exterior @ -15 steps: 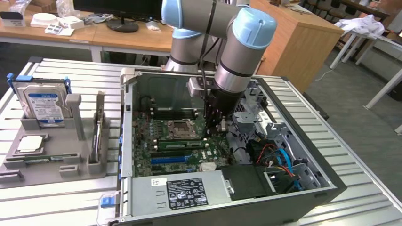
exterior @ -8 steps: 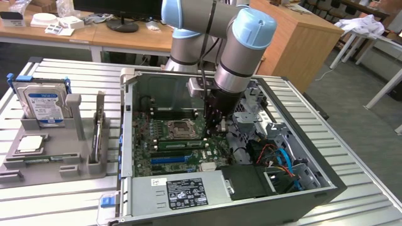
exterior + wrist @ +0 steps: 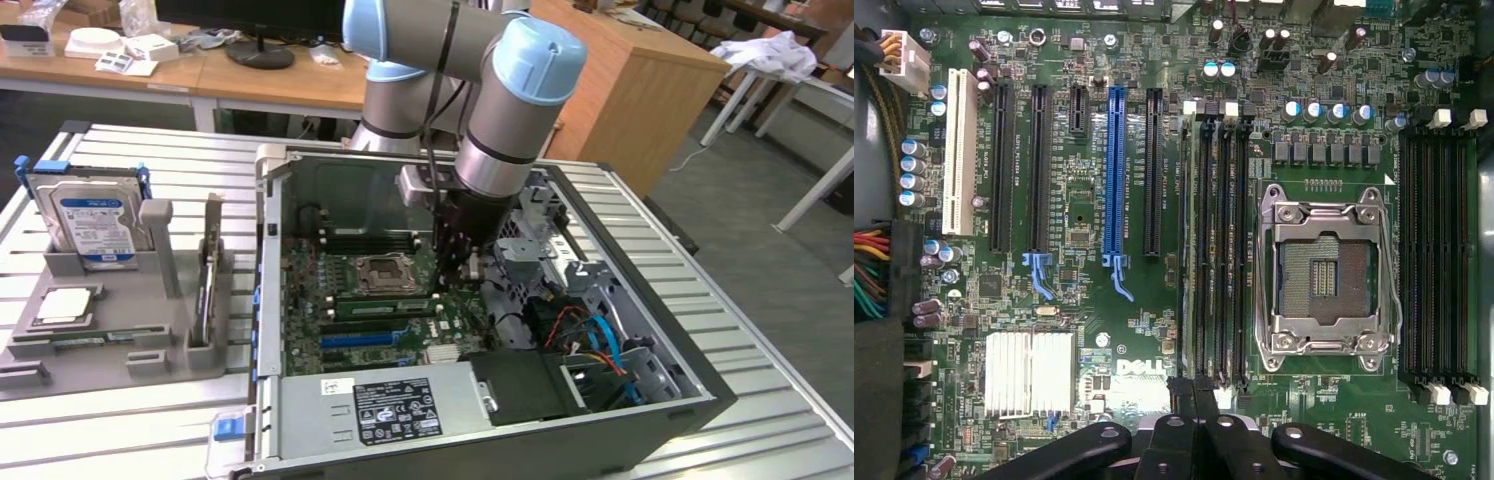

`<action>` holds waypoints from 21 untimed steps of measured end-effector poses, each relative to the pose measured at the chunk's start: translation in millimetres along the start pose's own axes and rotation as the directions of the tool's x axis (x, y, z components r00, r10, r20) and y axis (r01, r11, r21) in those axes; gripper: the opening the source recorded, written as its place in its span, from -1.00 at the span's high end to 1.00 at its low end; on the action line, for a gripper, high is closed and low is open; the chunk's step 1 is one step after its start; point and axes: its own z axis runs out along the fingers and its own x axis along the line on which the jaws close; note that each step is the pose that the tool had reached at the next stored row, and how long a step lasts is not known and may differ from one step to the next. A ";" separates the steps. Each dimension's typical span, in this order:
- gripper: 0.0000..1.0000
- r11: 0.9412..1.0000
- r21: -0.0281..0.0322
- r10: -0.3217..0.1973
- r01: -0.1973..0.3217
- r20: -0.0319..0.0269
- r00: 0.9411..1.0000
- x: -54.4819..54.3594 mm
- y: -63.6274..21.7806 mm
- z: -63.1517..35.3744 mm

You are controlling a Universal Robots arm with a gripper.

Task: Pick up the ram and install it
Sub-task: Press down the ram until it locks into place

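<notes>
The robot arm reaches down into an open computer case that lies on its side on a slatted metal table. Its gripper, fingers closed together, hangs low over the green motherboard, just to the exterior view's right of the empty processor socket. A long green ram stick sits in the slots beside that socket, one end by the gripper. On the exterior view's left, a grey holder carries an upright hard drive and a flat silver chip
</notes>
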 end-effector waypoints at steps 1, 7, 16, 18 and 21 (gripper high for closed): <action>0.79 1.000 0.000 0.000 0.000 0.000 1.000 0.1 0.0 1.0; 0.79 1.000 0.000 0.000 0.000 0.000 1.000 0.3 -0.2 5.0; 0.79 1.000 0.000 0.000 0.000 0.000 1.000 0.1 -0.4 7.6; 0.79 1.000 0.000 0.000 0.000 0.000 1.000 -1.4 -0.2 8.1; 0.79 1.000 0.000 0.000 0.000 0.000 1.000 -2.0 -0.4 8.3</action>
